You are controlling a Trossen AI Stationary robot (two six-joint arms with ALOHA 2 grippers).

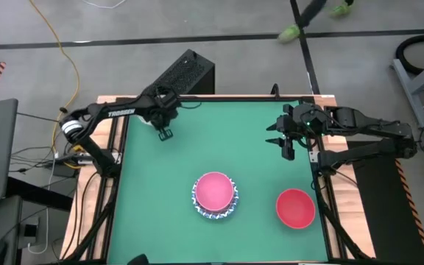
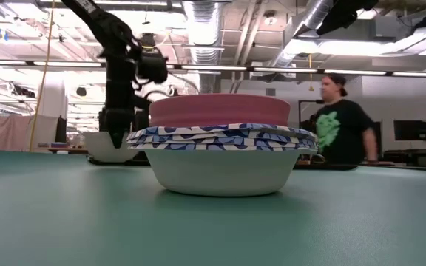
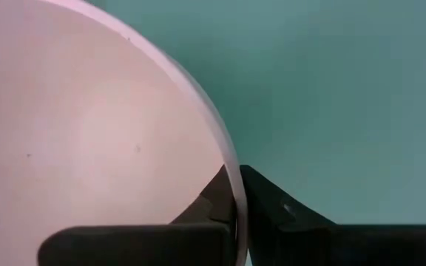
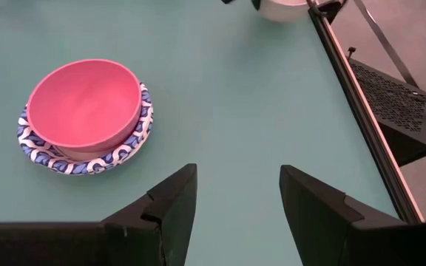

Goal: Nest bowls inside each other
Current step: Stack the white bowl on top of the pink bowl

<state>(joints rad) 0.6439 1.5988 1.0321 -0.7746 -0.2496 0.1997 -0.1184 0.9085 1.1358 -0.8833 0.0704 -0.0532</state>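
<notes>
A plain cream-white bowl [image 3: 87,140] stands near the table's far left. In the high view my left arm mostly hides it, and in the low view it shows as a pale bowl [image 2: 108,151] behind the stack. My left gripper [image 3: 235,174] is shut on its rim. A pink bowl [image 1: 214,190] sits nested in white bowls with blue patterned rims [image 1: 216,213] near the table's middle front. A red bowl [image 1: 295,207] rests alone on its base at the front right. My right gripper [image 1: 285,147] hangs open above the table's right side, with nothing between its fingers. My left gripper pinches the cream-white bowl's rim [image 3: 231,159] between its two fingers, one finger [image 3: 213,203] inside the bowl and one [image 3: 272,207] outside. The fingers come from above, pointing steeply down. In the low view the bowl looks upright, low at the table's far side.
A black perforated box [image 1: 186,73] stands just past the table's far edge. A person [image 2: 339,122] stands in the room beyond the table. Bare green table [image 1: 219,140] lies between the two arms and the stack.
</notes>
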